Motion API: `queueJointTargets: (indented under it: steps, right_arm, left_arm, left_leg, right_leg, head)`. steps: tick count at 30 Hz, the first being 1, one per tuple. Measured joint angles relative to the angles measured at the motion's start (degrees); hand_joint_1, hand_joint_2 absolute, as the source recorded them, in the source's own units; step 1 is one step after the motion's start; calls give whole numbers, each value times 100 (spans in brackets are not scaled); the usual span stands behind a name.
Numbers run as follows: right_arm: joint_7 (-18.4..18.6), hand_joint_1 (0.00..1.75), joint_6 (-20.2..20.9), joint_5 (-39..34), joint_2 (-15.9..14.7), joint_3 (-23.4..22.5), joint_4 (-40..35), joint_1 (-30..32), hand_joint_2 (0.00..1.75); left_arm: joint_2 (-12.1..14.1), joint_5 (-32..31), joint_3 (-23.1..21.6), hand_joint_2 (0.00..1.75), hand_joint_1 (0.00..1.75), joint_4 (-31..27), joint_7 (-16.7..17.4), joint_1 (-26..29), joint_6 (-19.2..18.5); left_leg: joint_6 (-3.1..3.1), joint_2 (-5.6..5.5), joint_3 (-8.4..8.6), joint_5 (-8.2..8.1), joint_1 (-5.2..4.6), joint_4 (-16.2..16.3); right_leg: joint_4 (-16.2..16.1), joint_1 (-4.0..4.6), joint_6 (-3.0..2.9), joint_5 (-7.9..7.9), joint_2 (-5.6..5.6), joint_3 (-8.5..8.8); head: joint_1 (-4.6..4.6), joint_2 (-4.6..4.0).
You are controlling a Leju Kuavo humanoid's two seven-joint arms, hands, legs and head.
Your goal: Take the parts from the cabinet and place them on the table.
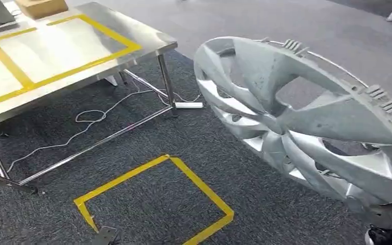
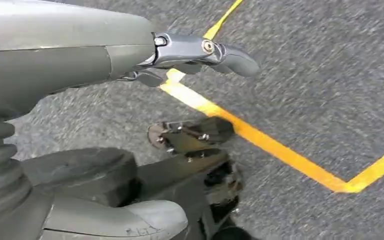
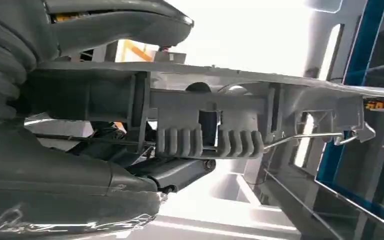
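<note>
The right hand (image 3: 130, 145) grips a silver hubcap (image 1: 306, 117) by its rim: in the right wrist view the thick thumb lies along one face of the rim and darker fingers (image 3: 180, 172) press against the other, beside the ribbed clips and wire ring on the hubcap's inner side. In the head view the hubcap is held up on edge in the air, tilted, its spokes toward the camera, well apart from the steel surface (image 1: 148, 38) and above the dark carpet (image 1: 265, 204).

That surface carries yellow tape rectangles (image 1: 56, 48), and a brown cardboard box (image 1: 41, 7) sits at its far edge. A white cable (image 1: 94, 116) trails on the carpet beneath it, running to a white power strip (image 1: 189, 105) by one leg. On the carpet between the surface and the hubcap lies a square outline of yellow floor tape (image 1: 155, 196).

The left hand (image 2: 195, 52) hangs over the carpet near the floor tape, fingers spread loosely and holding nothing.
</note>
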Motion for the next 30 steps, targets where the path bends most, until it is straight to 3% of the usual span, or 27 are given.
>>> queueJointTargets:
  steps: [1, 2, 4, 5, 6, 8, 9, 10, 11, 14, 15, 16, 17, 19, 20, 21, 22, 23, 24, 25, 26, 29, 30]
  right_arm:
    - [-13, 175, -30, 11, 18, -2, -24, 20, 175]
    - [-24, 175, -55, 22, 26, -4, -44, 37, 175]
    - [-28, 175, -70, 42, 61, -2, -46, 51, 175]
    - [-28, 175, -72, 46, 74, -2, -46, 59, 175]
    - [-28, 175, -70, 46, 81, 0, -48, 60, 175]
    - [-31, 175, -70, 46, 96, 0, -59, 58, 175]
    - [-33, 175, -72, 46, 109, 2, -66, 57, 175]
    - [-35, 175, -72, 42, 114, 0, -72, 64, 175]
    - [-42, 175, -72, 24, 114, -2, -72, 64, 175]
    - [-48, 175, -59, -13, 116, 7, -70, 45, 175]
    - [-57, 175, -48, -22, 114, 4, -70, 31, 175]
    - [-57, 175, -42, -24, 116, 7, -70, 27, 175]
    - [-65, 175, -35, -30, 116, 7, -68, 40, 175]
    - [-74, 175, -22, -39, 116, 4, -68, 50, 175]
    - [-70, 175, -15, -37, 116, 7, -66, 52, 175]
    - [-65, 175, -15, -35, 116, 7, -64, 54, 175]
    - [-63, 175, -15, -33, 116, 7, -63, 51, 175]
    - [-55, 175, -15, -33, 116, 7, -63, 47, 175]
    - [-50, 175, -15, -28, 116, 7, -64, 42, 175]
    - [-48, 175, -13, -26, 116, 11, -59, 40, 175]
    - [-52, 175, -11, -28, 116, 13, -57, 48, 175]
    - [-41, 175, -11, -17, 116, 13, -55, 47, 175]
    - [-39, 175, -11, -17, 116, 13, -55, 39, 175]
  left_arm:
    - [2, 0, -2, 175, 0, 0, -4, -14, -2]
    - [2, 2, -2, 175, 0, 0, -9, -28, -2]
    - [2, 2, 0, 175, 0, 0, -11, -27, -2]
    - [2, 2, 0, 175, 0, 0, -11, -16, -4]
    - [4, 2, 2, 175, 0, 0, -11, -8, -4]
    - [18, 4, 2, 175, 0, 0, -13, -13, -4]
    - [26, 7, 2, 175, 0, 0, -17, -17, -2]
    - [24, 0, 4, 175, 0, 0, -17, -35, 4]
    - [24, -29, 2, 175, 0, 0, -17, -52, 17]
    - [28, -61, 2, 175, 0, 0, -17, -22, 55]
    - [24, 9, 11, 175, 0, 0, -17, -7, 46]
    - [24, 59, 31, 175, 0, 0, -17, -14, 35]
    - [20, 107, 44, 175, 0, 0, -17, -30, 28]
    - [2, 133, 74, 175, 0, 0, -17, -39, 17]
    - [2, 131, 83, 175, 0, 0, -17, -31, 15]
    - [2, 129, 88, 175, 0, 0, -17, -26, 13]
    - [2, 127, 90, 175, 0, 0, -17, -24, 11]
    - [2, 120, 94, 175, 0, 0, -17, -24, 9]
    - [0, 118, 101, 175, 0, 0, -17, -25, 9]
    - [2, 118, 114, 175, 0, 0, -17, -27, 6]
    - [4, 118, 125, 175, 0, 0, -17, -39, 6]
    - [7, 114, 136, 175, 0, 0, -17, 0, 6]
    - [29, 111, 140, 175, 0, 0, -17, 8, 6]
  left_leg:
    - [-32, 200, -132, -184, -2, 269]
    - [-59, 303, -341, -413, 11, 698]
    - [-85, 354, -796, -766, 34, 1641]
    - [-89, 355, -867, -747, 43, 1767]
    - [-90, 359, -802, -605, 49, 1639]
    - [-62, 457, -341, -121, 45, 761]
    - [-33, 689, -63, 68, 25, 268]
    - [-34, 1007, 92, 9, -40, -36]
    - [34, 908, 71, 16, -23, -52]
    - [116, 704, 43, 23, -43, -82]
    - [159, 630, 83, 53, 13, -124]
    - [181, 570, 92, 53, 28, -125]
    - [216, 500, 89, 58, 36, -124]
    - [231, 342, 88, 51, 31, -121]
    - [234, 264, 93, 49, 27, -118]
    - [234, 185, 100, 49, 27, -116]
    - [233, 105, 110, 49, 28, -115]
    - [228, 11, 130, 46, 33, -114]
    - [209, -66, 146, 38, 41, -107]
    - [171, -125, 128, 35, 27, -98]
    - [144, -194, 83, 33, 15, -60]
    - [31, -358, 37, 107, 66, -118]
    - [13, -300, 23, 74, 66, -82]
  right_leg:
    - [-1, 5, -37, -10, -64, -1]
    - [0, 11, -55, -14, -142, -4]
    - [0, 17, -72, -26, -303, -6]
    - [0, 17, -73, -29, -374, -2]
    - [0, 17, -71, -38, -440, 4]
    - [1, 17, -53, -59, -568, 41]
    - [0, 23, -28, -75, -621, 70]
    - [17, 76, 14, -109, -675, 81]
    - [10, 92, 45, -119, -720, 81]
    - [-50, 93, 126, -133, -935, 162]
    - [-8, 64, 166, -184, -870, 135]
    - [209, 63, 181, -325, -547, 62]
    - [634, 58, 190, -544, -336, -142]
    - [1575, 62, 209, -894, -196, -641]
    - [1776, 66, 207, -906, -190, -780]
    - [1711, 68, 199, -785, -186, -795]
    - [1420, 66, 189, -553, -181, -692]
    - [879, 60, 175, -231, -150, -455]
    - [336, 39, 177, 34, -10, -208]
    - [66, -9, 182, 3, 355, -71]
    - [-30, -34, 174, -18, 364, 5]
    - [-8, 22, 82, 6, 196, -29]
    - [-51, -25, 33, 34, 100, -3]
  head:
    - [-64, 0]
    - [-53, 0]
    - [-62, 0]
    - [-60, 0]
    - [-62, 0]
    - [-60, 0]
    - [-62, 0]
    - [-66, 0]
    - [-62, 0]
    - [-60, 0]
    - [-51, 0]
    - [-18, 0]
    - [4, 0]
    - [34, 0]
    - [27, 0]
    - [34, 0]
    - [30, 0]
    - [32, 0]
    - [32, 0]
    - [35, 0]
    - [28, 0]
    - [30, 0]
    - [34, 0]
